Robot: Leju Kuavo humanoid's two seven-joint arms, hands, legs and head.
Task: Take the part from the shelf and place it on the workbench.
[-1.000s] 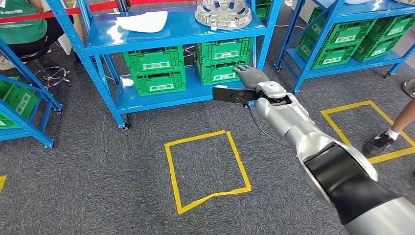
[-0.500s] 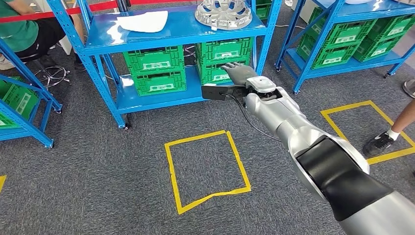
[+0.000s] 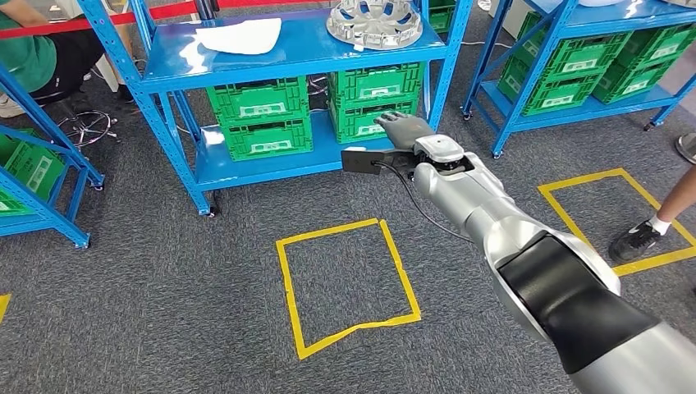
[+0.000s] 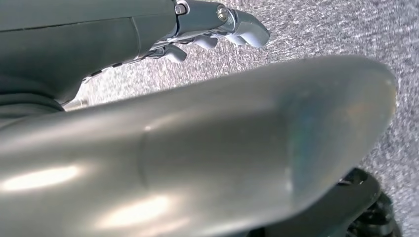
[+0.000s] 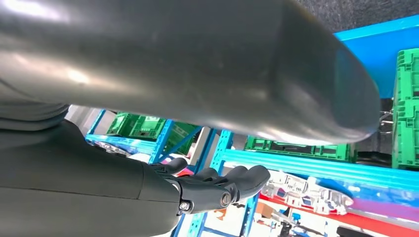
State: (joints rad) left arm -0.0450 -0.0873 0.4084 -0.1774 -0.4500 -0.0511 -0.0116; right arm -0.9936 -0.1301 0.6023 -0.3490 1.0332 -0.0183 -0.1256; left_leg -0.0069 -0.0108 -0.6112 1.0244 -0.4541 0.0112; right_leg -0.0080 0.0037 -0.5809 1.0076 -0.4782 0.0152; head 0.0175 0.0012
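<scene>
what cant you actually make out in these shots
- Silver part on the shelf: the head view's top edge cuts off its far side.
- Left hand: the left wrist view shows its fingers partly, behind a silver cover.
- Crate contents: hidden by the crates' sides.

Floor: grey carpet (image 3: 164,312), speckled weave, evenly lit.
Floor markings: yellow tape square (image 3: 348,286) in the middle of the carpet; a second yellow tape square (image 3: 611,215) well to its right.
Central rack: blue metal shelving (image 3: 254,160), two tiers, on small feet.
Lower tier: green crates (image 3: 258,117) stacked in pairs, white labels on their fronts.
Upper tier: white sheet (image 3: 238,35) lying flat.
Right rack: second blue shelving (image 3: 525,111), more green crates on it.
Left edge: third blue rack (image 3: 45,176), partly cut off.
Barrier: red tape (image 3: 98,20) behind the racks.
Seat: stool base (image 3: 82,125) with spokes, behind the left rack.
</scene>
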